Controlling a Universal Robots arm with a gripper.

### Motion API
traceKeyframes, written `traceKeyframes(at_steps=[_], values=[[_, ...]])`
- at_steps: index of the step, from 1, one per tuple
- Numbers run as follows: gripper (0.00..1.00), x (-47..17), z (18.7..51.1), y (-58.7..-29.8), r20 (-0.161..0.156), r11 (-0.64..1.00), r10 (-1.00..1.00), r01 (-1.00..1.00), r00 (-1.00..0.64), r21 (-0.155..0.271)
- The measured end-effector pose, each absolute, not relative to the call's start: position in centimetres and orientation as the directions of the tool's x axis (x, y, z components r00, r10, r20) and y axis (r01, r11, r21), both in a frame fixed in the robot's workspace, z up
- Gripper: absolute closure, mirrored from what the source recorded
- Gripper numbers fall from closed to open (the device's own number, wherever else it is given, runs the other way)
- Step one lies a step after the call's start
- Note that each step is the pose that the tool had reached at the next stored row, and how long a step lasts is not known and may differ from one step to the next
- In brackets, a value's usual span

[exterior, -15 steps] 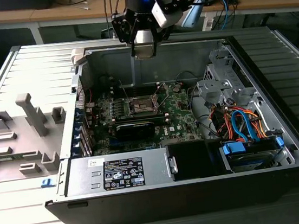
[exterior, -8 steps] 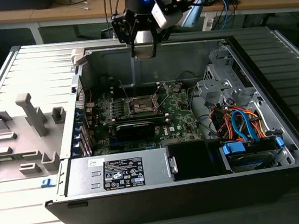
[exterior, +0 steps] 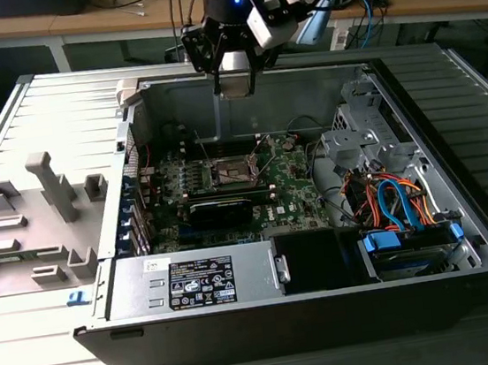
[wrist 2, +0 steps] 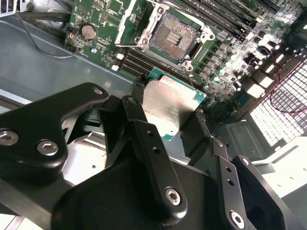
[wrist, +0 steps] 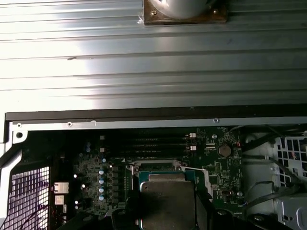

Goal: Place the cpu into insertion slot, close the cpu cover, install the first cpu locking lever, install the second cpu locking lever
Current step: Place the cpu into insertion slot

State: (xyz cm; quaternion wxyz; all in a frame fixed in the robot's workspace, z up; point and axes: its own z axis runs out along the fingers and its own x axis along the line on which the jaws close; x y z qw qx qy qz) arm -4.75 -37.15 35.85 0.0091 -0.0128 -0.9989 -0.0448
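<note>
Fingers [wrist 2: 139, 120] of black metal cover two edges of the cpu [wrist 2: 170, 103], so we cannot see all of it. The gripper [wrist 2: 165, 120] is closed partway, just enough to pinch the chip from both sides. The cpu is a flat square with a dull grey metal top and a thin green rim.

In the exterior view the gripper [exterior: 233, 75] hangs above the open computer case [exterior: 331, 314]. There the chip is a small pale patch that we can hardly make out.

The insertion slot [wrist 2: 173, 36] lies below on the green board [wrist 2: 103, 14], well apart from the chip. It is a square with a dark rim and a tan middle full of tiny dots. A shiny plate beside it looks like the cpu cover [wrist 2: 127, 19] tipped up, but the picture edge cuts it off.

In the first wrist view the chip [wrist: 168, 201] blocks the slot from us. Past the case we see a ribbed, shiny metal table [wrist: 144, 62].
</note>
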Motion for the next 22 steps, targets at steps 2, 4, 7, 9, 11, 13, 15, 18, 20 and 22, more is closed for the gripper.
traceKeyframes(at_steps=[2,4,7,9,11,13,15,18,20,22], values=[[0.45,-4.75,35.81,-37.19,0.019,0.996,0.025,0.026,-1.000,0.089],[0.45,-4.76,35.79,-37.22,0.019,0.996,0.025,0.026,-1.000,0.089],[0.45,-4.78,35.75,-37.28,0.019,0.996,0.025,0.026,-1.000,0.089],[0.45,-4.78,35.73,-37.31,0.019,0.996,0.025,0.026,-1.000,0.089],[0.45,-4.80,35.70,-37.36,0.019,0.996,0.025,0.026,-1.000,0.089],[0.45,-4.81,35.67,-37.39,0.019,0.996,0.025,0.026,-1.000,0.089],[0.45,-4.82,35.65,-37.43,0.019,0.996,0.025,0.026,-1.000,0.089],[0.45,-4.83,35.61,-37.48,0.019,0.996,0.025,0.026,-1.000,0.089],[0.45,-4.84,35.59,-37.51,0.019,0.996,0.025,0.026,-1.000,0.089],[0.45,-4.85,35.56,-37.54,0.019,0.996,0.025,0.026,-1.000,0.089]])
